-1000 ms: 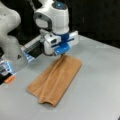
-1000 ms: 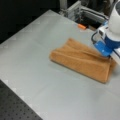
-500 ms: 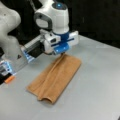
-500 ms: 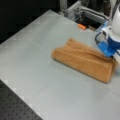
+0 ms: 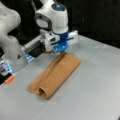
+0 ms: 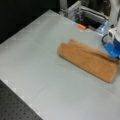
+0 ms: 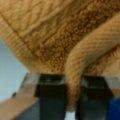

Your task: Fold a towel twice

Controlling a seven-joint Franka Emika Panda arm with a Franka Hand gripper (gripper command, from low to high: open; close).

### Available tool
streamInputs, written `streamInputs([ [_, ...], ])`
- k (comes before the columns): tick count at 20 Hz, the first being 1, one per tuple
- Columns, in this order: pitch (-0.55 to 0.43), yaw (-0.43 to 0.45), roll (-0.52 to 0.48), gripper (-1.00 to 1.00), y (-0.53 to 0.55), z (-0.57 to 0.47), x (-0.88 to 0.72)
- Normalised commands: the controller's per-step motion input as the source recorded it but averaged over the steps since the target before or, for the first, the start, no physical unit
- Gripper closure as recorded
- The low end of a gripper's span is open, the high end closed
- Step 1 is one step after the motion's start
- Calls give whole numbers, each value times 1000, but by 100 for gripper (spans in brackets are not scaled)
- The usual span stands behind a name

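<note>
Since a second ago little is changed: the gripper (image 5: pixel 60 50) is kept at the same far end of the towel (image 5: pixel 56 75), only a slight shift is seen, and the towel is drawn a little toward the robot's side of the worktop (image 5: pixel 95 90).

The towel is seen folded once into a long narrow strip. In a front view it runs from the lower left, where the fold is rolled into a small open loop, up to the right, ending under the gripper. In a front view the towel (image 6: pixel 87 60) is laid across the middle of the worktop (image 6: pixel 37 65), its rounded end toward the left and its other end at the right edge, touching the gripper (image 6: pixel 113 51).

In the wrist view a fold of the towel (image 7: pixel 75 75) is pinched between the dark fingers (image 7: pixel 51 102); the cloth hangs down into the gap between them, with the woven band and terry pile filling the upper part of the view. The gripper (image 7: pixel 71 105) is therefore closed on the towel's edge.

A small orange object (image 5: pixel 9 79) is seen at the left edge of a front view, well apart from the towel, beside the white robot base (image 5: pixel 10 42); it is also seen (image 6: pixel 81 26) near the top in a front view.
</note>
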Motion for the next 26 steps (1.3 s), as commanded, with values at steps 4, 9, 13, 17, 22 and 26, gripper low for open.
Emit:
streamInputs([
  [4,-227,-72,165,-100,-107,-258,-334],
  [9,-235,-6,172,-100,-182,-235,-296],
  [13,-215,-21,183,-100,-136,-164,-259],
  [17,-172,-51,190,-100,-86,-101,-248],
  [22,-156,-57,199,-100,-91,-63,-247],
  [26,-59,-96,195,-100,-109,-1,-285],
])
